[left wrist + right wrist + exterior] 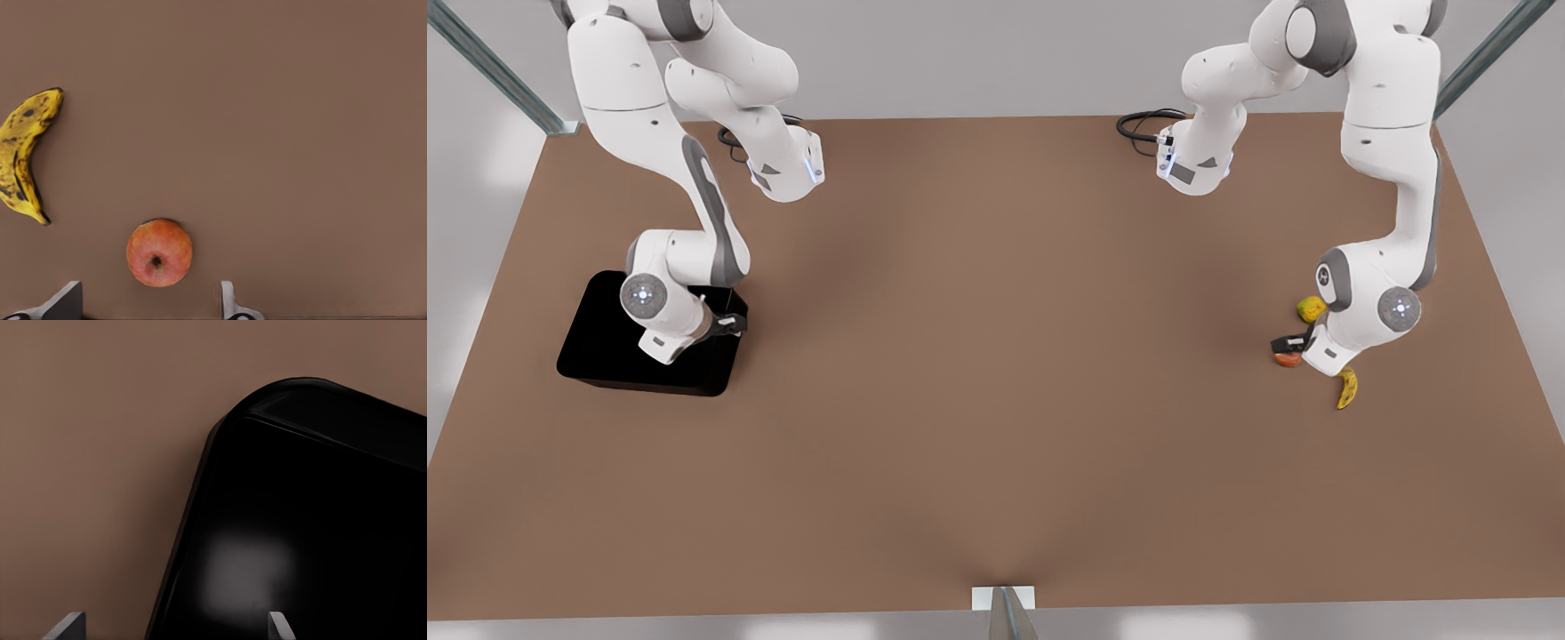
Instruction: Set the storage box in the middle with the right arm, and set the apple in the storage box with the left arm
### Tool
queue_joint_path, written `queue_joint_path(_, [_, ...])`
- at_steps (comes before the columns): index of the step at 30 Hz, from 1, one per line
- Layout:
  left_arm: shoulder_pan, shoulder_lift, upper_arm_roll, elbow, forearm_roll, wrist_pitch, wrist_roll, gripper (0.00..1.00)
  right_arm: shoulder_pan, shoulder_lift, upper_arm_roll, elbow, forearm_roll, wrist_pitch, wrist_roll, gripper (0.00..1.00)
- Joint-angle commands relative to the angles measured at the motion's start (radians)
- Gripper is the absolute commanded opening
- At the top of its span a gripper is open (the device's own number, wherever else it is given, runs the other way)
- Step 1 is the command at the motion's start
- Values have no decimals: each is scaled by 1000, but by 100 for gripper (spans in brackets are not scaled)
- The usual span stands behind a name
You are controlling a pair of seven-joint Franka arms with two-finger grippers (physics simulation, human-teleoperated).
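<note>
Your brown bench (996,400) fills the scene under a pale grey wall, with metal frame struts at the corners.

Your left tool (150,303) hangs over the apple (159,253) on the front view's right. Its fingers are spread, one fingertip (65,300) on each side of the fruit and neither touching it. From the front you see the same left tool (1291,343) low above the bench with the apple (1288,359) just under it, partly hidden by the wrist. The spotted banana (23,155) lies near the apple but apart from it, on the bench. A yellow-green fruit (1311,308) sits just beyond the wrist, close to the arm's link. Nothing lies between the spread fingers and the apple.

Your right tool (177,627) hovers on the front view's left, over one rounded corner of the storage box (307,520). Its fingers are spread too: one fingertip (67,623) is above bare bench outside the wall, the other above the box's black floor, so the wall runs between them. Neither finger touches the wall. From the front, the right tool (725,325) sits at the box's edge toward the bench's middle, and the storage box (605,356) rests flat near the bench's end, well apart from the fruits.

Black cables (1143,124) coil at the far edge of the bench.
</note>
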State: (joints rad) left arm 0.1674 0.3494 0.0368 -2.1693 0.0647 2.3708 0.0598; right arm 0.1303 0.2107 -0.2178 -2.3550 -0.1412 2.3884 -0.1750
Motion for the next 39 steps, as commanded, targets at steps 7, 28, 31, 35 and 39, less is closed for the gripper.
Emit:
queue_joint_path(7, [23, -36, -18, -93, 3, 102, 58, 100, 2, 9, 0, 2, 3, -8, 3, 21])
queue_joint_path(28, [69, 48, -32, -130, 9, 242, 58, 99, 127, -134, 41, 66, 72, -101, 14, 21])
queue_joint_path(31, [73, 51, -32, -132, 10, 266, 58, 99, 183, -129, 107, 105, 72, -121, 86, 21])
queue_joint_path(35, [84, 66, -31, -127, 12, 281, 60, 99, 230, -126, 187, 141, 72, -123, 207, 21])
queue_joint_path(39, [103, 72, -32, -129, 21, 281, 61, 99, 290, -123, 218, 163, 72, -121, 293, 21])
